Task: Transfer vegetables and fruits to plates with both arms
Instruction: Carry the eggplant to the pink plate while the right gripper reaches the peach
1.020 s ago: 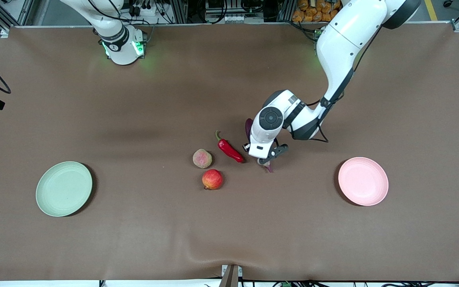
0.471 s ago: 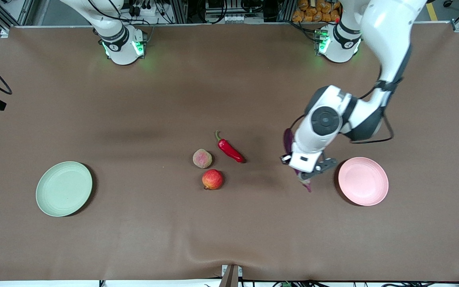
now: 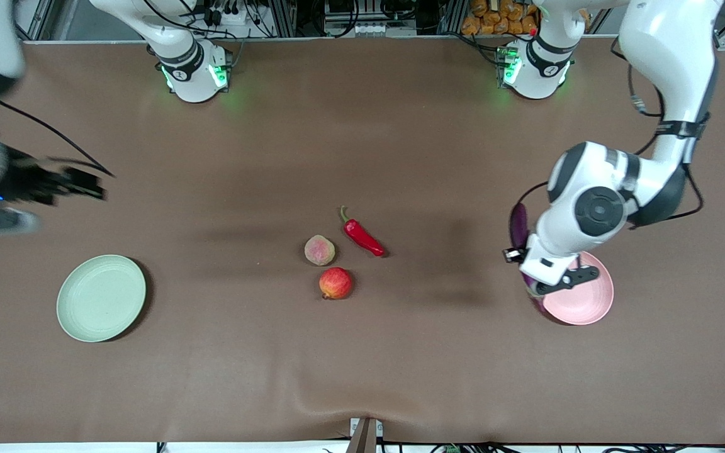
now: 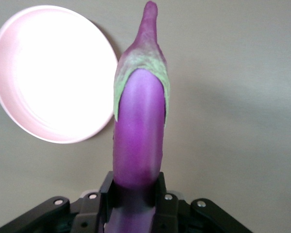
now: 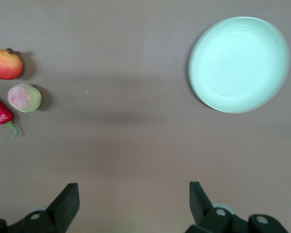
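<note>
Two tools: left tool [image 4: 133,194] clamped on eggplant [image 4: 138,131], best centred over pink plate [image 4: 51,73] before release; right tool [image 5: 131,194] apart.

Left white jointed arm bent, small dark left claw [image 3: 557,284] up in air, fingers [image 4: 161,194] clamped. Right claw [image 5: 131,206] raised over worktop, fingers spread wide.

Even overhead light; soft shadows on the bench [image 3: 362,352]; pink plate [image 4: 53,73] blown out white at ten o'clock; right hand [image 3: 54,184] motion-blurred at nine o'clock; green base glow at twelve.
</note>
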{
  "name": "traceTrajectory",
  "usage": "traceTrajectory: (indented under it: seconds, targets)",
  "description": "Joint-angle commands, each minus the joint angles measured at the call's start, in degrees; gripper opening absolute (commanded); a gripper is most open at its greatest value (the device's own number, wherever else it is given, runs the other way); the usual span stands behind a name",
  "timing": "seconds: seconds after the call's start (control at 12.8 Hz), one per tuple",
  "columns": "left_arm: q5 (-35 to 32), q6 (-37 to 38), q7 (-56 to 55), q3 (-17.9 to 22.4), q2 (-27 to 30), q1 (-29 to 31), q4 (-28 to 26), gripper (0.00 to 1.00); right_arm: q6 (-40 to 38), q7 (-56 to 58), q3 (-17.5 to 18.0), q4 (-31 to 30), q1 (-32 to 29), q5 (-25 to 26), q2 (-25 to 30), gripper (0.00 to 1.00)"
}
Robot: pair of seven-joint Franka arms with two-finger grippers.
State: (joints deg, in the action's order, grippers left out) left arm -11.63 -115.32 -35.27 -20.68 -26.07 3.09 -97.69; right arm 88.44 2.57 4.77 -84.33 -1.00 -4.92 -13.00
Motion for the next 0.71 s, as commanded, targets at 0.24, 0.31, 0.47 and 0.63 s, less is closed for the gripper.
traceTrajectory:
  seconds: [0.24, 0.31, 0.47, 0.63]
  targets:
    - [-1.03, 0.63, 17.14, -0.67, 2.86, 10.25, -4.00, 0.00, 13.83, -9.82, -0.38, 1.36, 7.49, -8.76, -12.55, 1.00]
    - [-1.03, 0.62, 20.30, -0.76, 3.04, 11.84, -4.00, 0.00, 16.82, -14.22, -0.38, 1.36, 10.20, -10.62, -15.09, 1.00]
    - [-0.94, 0.01, 24.27, -0.76, 2.69, 13.95, -4.79, 0.00, 22.45, -25.18, -0.47, 0.92, 16.26, -10.21, -18.97, 1.00]
    - [-1.11, -4.63, 26.12, -0.59, 2.95, 14.49, -8.03, 0.00, 25.45, -33.39, -0.55, 0.57, 20.15, -10.02, -21.18, 1.00]
